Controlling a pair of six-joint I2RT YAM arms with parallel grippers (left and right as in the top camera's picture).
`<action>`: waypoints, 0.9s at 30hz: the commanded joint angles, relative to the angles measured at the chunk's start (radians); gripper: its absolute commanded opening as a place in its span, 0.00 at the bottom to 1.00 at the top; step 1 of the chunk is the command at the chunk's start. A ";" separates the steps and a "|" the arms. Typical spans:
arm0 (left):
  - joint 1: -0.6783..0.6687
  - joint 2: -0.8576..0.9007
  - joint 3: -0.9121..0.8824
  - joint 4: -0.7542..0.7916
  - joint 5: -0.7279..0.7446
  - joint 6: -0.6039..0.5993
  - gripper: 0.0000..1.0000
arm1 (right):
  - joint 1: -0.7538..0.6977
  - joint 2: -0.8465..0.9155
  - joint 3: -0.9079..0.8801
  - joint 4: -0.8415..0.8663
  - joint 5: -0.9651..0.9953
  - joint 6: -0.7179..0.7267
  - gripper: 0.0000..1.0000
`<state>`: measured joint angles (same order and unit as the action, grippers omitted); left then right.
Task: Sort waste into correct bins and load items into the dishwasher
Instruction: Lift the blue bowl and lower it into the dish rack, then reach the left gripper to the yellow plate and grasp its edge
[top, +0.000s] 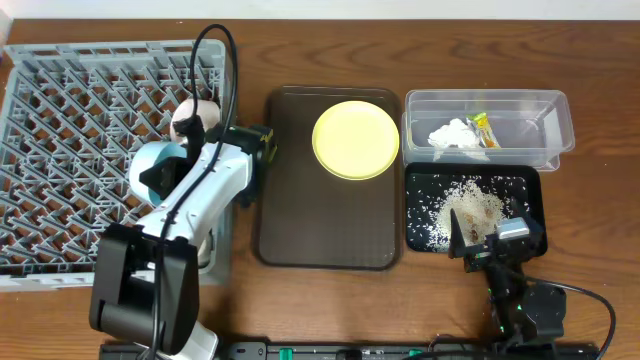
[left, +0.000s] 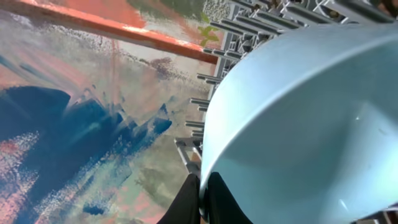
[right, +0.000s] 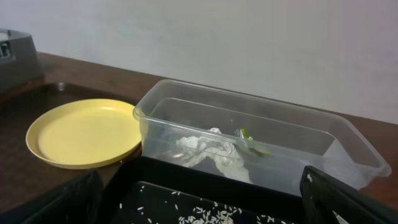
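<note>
Starting from the biggest thing, the large square grey plastic dish rack (top: 70, 130) with its diagonal lattice is where trouble seems likeliest. The left gripper (left: 201, 198) is clamped on the thin rim of the light blue bowl (top: 148, 160) over the rack's right side. A pinch on so little rim could let the bowl swing or slip, or its edge could snag a lattice peg when lowered. The small white bowl (top: 192, 115) sits in the rack just beside it, so a careless move might knock it, and the left arm's black cable (top: 232, 70) loops above both. Next in size, the dark brown rectangular serving tray (top: 300, 220) carries the pale yellow round plate (top: 355, 140), which lies flat and looks hard to get a finger under, so a poor grip might only drag it. The clear plastic rectangular tub (top: 555, 125) holds the crumpled white tissue (top: 452, 136) and the small yellow-green-orange snack wrapper (top: 484, 130). The right gripper (top: 478, 240), fingers apart and empty, hangs at the near edge of the shallow black rectangular tray (top: 525, 195) — close enough to scatter the loose whitish rice-like scraps (top: 460, 205) if it sweeps low. No chopsticks show. Everything rests on a dark brown wooden table (top: 330, 310), with a plain pale wall (right: 217, 43) behind it. The left wrist view also catches a blurred painted surface (left: 93, 124) in blue and salmon — I cannot tell what it is.
</note>
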<state>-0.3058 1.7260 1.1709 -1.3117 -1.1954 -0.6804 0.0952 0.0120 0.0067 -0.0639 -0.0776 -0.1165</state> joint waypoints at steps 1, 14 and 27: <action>-0.021 -0.002 -0.015 0.000 0.036 -0.009 0.06 | -0.002 -0.006 -0.001 -0.004 -0.002 0.011 0.99; -0.080 -0.002 -0.004 -0.038 0.107 -0.010 0.11 | -0.002 -0.006 -0.001 -0.004 -0.002 0.011 0.99; -0.157 -0.060 0.227 -0.138 0.650 -0.009 0.50 | -0.002 -0.006 -0.001 -0.004 -0.002 0.011 0.99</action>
<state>-0.4339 1.7126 1.3273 -1.4521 -0.7788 -0.6800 0.0952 0.0120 0.0067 -0.0639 -0.0772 -0.1162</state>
